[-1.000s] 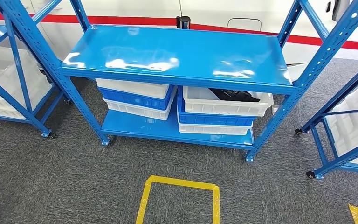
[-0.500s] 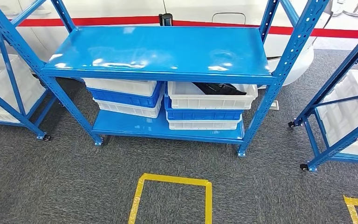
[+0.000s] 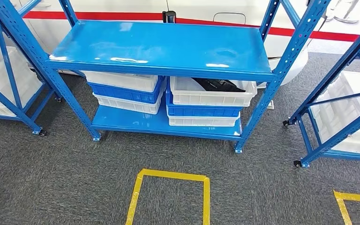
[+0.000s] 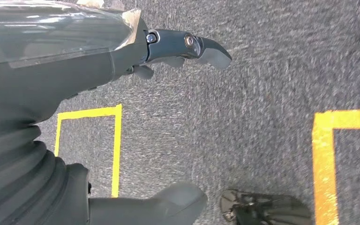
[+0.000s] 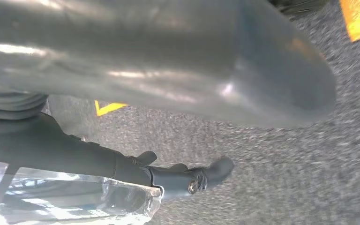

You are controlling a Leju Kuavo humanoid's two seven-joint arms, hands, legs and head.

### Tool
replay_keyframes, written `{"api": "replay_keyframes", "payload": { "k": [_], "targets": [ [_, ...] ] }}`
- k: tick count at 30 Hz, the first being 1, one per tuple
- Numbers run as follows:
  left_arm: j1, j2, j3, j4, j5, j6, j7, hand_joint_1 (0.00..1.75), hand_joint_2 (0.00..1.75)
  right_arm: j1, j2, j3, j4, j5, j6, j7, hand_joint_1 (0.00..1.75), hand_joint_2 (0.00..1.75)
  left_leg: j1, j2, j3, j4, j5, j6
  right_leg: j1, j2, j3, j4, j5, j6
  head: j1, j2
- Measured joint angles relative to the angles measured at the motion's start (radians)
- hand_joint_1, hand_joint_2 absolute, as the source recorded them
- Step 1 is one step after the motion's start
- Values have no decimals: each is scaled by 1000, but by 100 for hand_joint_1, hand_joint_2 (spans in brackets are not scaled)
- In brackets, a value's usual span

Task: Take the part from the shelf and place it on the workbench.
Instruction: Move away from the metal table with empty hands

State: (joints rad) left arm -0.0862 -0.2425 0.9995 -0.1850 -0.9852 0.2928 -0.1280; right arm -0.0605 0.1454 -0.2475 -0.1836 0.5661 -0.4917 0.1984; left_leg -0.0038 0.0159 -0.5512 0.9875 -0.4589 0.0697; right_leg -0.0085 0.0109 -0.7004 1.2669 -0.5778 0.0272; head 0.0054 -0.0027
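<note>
Nearest in the head view, a square outline of yellow tape (image 3: 168, 194) lies on the dark grey carpeted floor (image 3: 51, 178), with the corner of a second yellow tape outline (image 3: 351, 201) near the right edge.

Both arms hang low, with their wrist views looking down at the carpet. The left hand (image 4: 122, 108) holds nothing: its thick grey thumb and dark fingers (image 4: 201, 47) are spread apart over the floor. The right hand (image 5: 168, 93) also holds nothing. Its thumb looms large and blurred close to the camera, and its dark fingers (image 5: 201, 176) stretch out well apart from it, so it appears released.

Beyond the tape square stands a glossy blue metal shelf rack on small castors (image 3: 159, 47). Its upper shelf is bare and shiny. On the lower shelf sit two stacks of shallow plastic crates, side by side. The left stack (image 3: 124, 91) runs white, blue, white from the top. The right stack (image 3: 206, 103) does the same, and its top white crate (image 3: 211, 96) holds the black part (image 3: 215, 85), partly hidden under the upper shelf.

More blue racks holding white bins stand at the far left (image 3: 0, 84) and far right (image 3: 351, 117). Behind the racks runs a red barrier belt, with large white objects beyond it.
</note>
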Motion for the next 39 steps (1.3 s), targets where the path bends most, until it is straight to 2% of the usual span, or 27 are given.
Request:
{"api": "replay_keyframes", "payload": {
  "k": [1, 2, 4, 5, 6, 8, 10, 11, 12, 14, 15, 16, 17, 18, 20, 21, 23, 25, 27, 31, 39],
  "targets": [
    [1, -1, 0, 0, 1, 0, -1, 0, 175, 1, -1, 0, 0, 0, 0, 0, 0, 0, 0, 2, -8, 1, 6, -3, -4, -1, 8, 13, -8, 8, 0, 0],
    [1, -1, 0, 0, 1, 0, -1, 0, 175, 2, -2, 0, 0, 1, 0, 0, 0, 0, 2, 4, -16, 2, 11, -6, -7, -2, 36, -12, -3, 18, 0, 0],
    [0, -1, 0, 0, 2, 0, -4, 0, 175, 1, -4, 0, 0, 2, 0, -1, 0, 0, 4, 7, -27, 9, 19, -15, -16, -9, 134, -154, 28, 38, 0, 0],
    [0, -1, 0, 0, 2, 0, -6, 0, 175, 0, -4, 0, 0, 2, 0, -2, 0, 0, 4, 8, -32, 14, 20, -19, -17, -10, 173, -218, 41, 41, 0, 0],
    [0, -1, 0, 0, 3, 0, -8, 0, 175, -1, -3, 0, 0, 3, 0, -3, 0, 0, 2, 9, -36, 19, 22, -25, -16, -12, 196, -260, 49, 37, -1, 0],
    [0, -2, 0, 0, 4, 1, -12, 0, 87, -1, -4, 0, 0, 5, 0, -5, 0, 0, 1, 10, -39, 21, 26, -36, -9, -10, 197, -273, 57, 19, -3, 0],
    [0, -2, 0, 0, 8, 2, -18, 0, 0, 0, -4, 0, 0, 7, 0, -6, 0, 0, 6, 6, -44, 29, 21, -48, -15, -9, 195, -275, 65, 0, -4, 0],
    [1, -2, 0, 0, 11, 3, -23, 0, 0, 0, -4, 0, 0, 8, 0, -6, 0, 0, 9, 2, -53, 49, 2, -54, -18, -10, 193, -276, 70, -10, -5, 0],
    [1, -2, 1, 0, 15, 4, -27, 0, 0, 0, -4, 0, 0, 10, 0, -6, 0, 0, 12, -3, -70, 91, -30, -60, -22, -10, 191, -277, 75, -18, -6, 0],
    [1, -1, 4, 0, 22, 7, -34, 0, 87, 1, -3, 0, 0, 13, 0, -6, 0, 0, 15, -10, -117, 215, -109, -70, -20, -11, 184, -276, 83, -25, -9, 0],
    [1, -1, 5, 0, 26, 9, -37, 0, 131, 1, -3, 0, 0, 15, 0, -6, 0, 0, 17, -10, -136, 270, -135, -73, -19, -11, 181, -276, 86, -25, -9, 0],
    [2, -1, 5, 0, 28, 13, -41, 0, 175, 3, -3, 0, 0, 16, 0, -6, 0, 0, 18, -11, -140, 296, -141, -75, -19, -11, 177, -275, 89, -23, -9, 0],
    [2, -1, 6, 0, 30, 17, -43, 0, 175, 4, -3, 0, 0, 18, 0, -6, 0, 0, 20, -11, -126, 283, -128, -75, -19, -10, 175, -275, 92, -21, -8, 0],
    [2, -1, 6, 0, 31, 21, -46, 0, 175, 4, -3, 0, 0, 19, 0, -6, 0, 0, 22, -11, -92, 233, -100, -74, -20, -10, 175, -274, 93, -19, -9, 0],
    [2, 0, 6, 0, 33, 28, -51, 0, 175, 3, -2, 0, 0, 20, 0, -8, 0, 0, 24, -17, -11, 94, -47, -70, -18, -9, 176, -274, 95, -14, -9, 0],
    [1, 0, 6, 0, 34, 30, -53, 0, 175, 1, -2, 0, 0, 21, 0, -10, 0, 0, 23, -20, 14, 45, -34, -67, -16, -8, 174, -273, 96, -9, -8, 0],
    [2, -1, 8, 0, 40, 33, -58, 0, 175, -1, -2, 1, 0, 25, 0, -12, 0, 0, 18, -24, 23, 15, -31, -64, -6, -8, 164, -270, 96, -3, -7, 0],
    [2, -2, 15, 1, 45, 35, -63, 0, 175, -1, -2, 2, 0, 29, 0, -13, 0, 0, 12, -23, 20, 14, -28, -60, -5, -8, 158, -270, 95, -1, -7, 0],
    [2, -2, 22, 1, 47, 37, -64, 0, 175, -1, -2, 3, 0, 32, 0, -14, 0, 0, 5, -22, 19, 15, -27, -54, -10, -8, 157, -274, 99, 5, -7, 0],
    [2, -3, 25, 1, 47, 37, -52, 0, 175, -1, -3, 9, 0, 37, 0, -15, 0, 175, 0, -22, 14, 15, -24, -44, -14, -8, 158, -283, 107, 18, -7, 0],
    [10, 6, 2, -1, 70, 34, -26, 0, 175, 5, -6, 26, -2, 24, 34, -31, 0, 175, -4, -22, 9, 16, -20, -38, -18, -8, 161, -285, 113, 27, -7, 0]
  ]
}}
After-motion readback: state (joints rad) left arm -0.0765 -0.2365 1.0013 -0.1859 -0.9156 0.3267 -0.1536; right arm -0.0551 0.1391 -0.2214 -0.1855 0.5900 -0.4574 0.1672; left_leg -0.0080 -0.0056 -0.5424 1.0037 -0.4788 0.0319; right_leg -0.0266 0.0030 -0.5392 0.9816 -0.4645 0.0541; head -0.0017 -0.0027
